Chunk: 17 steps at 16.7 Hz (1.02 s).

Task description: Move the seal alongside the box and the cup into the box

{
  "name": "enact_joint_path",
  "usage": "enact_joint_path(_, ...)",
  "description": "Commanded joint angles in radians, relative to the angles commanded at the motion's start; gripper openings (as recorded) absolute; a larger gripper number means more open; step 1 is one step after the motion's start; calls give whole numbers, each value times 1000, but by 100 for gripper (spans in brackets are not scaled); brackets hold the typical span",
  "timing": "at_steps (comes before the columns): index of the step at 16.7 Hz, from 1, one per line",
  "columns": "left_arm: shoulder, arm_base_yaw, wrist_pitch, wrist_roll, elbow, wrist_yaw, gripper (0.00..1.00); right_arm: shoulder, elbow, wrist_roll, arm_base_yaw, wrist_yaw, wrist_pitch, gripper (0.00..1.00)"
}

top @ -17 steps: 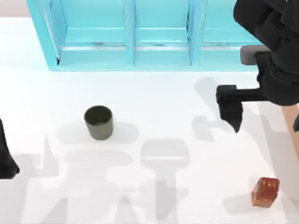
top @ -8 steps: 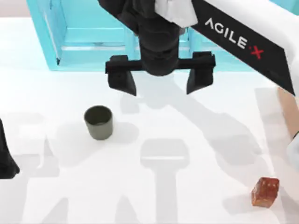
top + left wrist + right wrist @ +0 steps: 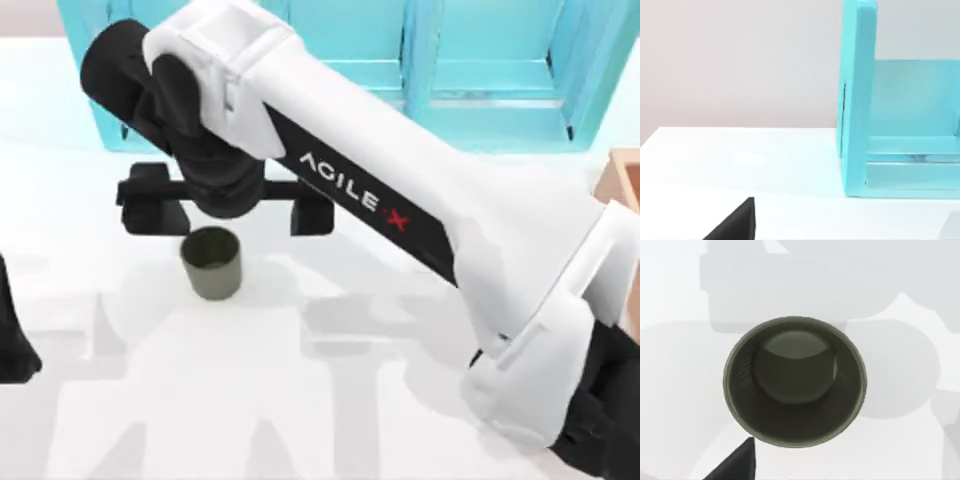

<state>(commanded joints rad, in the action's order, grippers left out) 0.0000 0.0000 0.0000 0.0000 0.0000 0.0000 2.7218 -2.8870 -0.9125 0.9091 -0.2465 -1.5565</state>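
The dark olive-grey cup (image 3: 212,264) stands upright on the white table, left of centre. My right arm reaches across from the lower right, and its gripper (image 3: 231,213) hangs open just above and behind the cup, one black finger (image 3: 150,207) to each side. The right wrist view looks straight down into the cup (image 3: 795,381), whose dark inside holds nothing. A tan corner of the box (image 3: 622,178) shows at the right edge. My right arm covers the seal. My left arm (image 3: 14,345) is parked at the left edge.
The big turquoise shelf cabinet (image 3: 330,60) runs along the back of the table, close behind the right gripper. Its side wall (image 3: 858,100) stands in the left wrist view. The white table (image 3: 120,420) lies open in front of the cup.
My right arm has swung from the table's right side across to the left, lowering its open gripper over the cup. The arm now covers the seal. The cup has not moved.
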Motion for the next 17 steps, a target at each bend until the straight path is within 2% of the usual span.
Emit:
enact_joint_path(7, 0, 0, 0, 0, 0, 0, 100, 27, -27, -2, 0, -2, -1, 100)
enact_joint_path(14, 0, 0, 0, 0, 0, 0, 100, 289, -331, 22, -23, -2, -29, 100)
enact_joint_path(17, 0, 0, 0, 0, 0, 0, 100, 343, -387, 30, -30, -2, -34, 100)
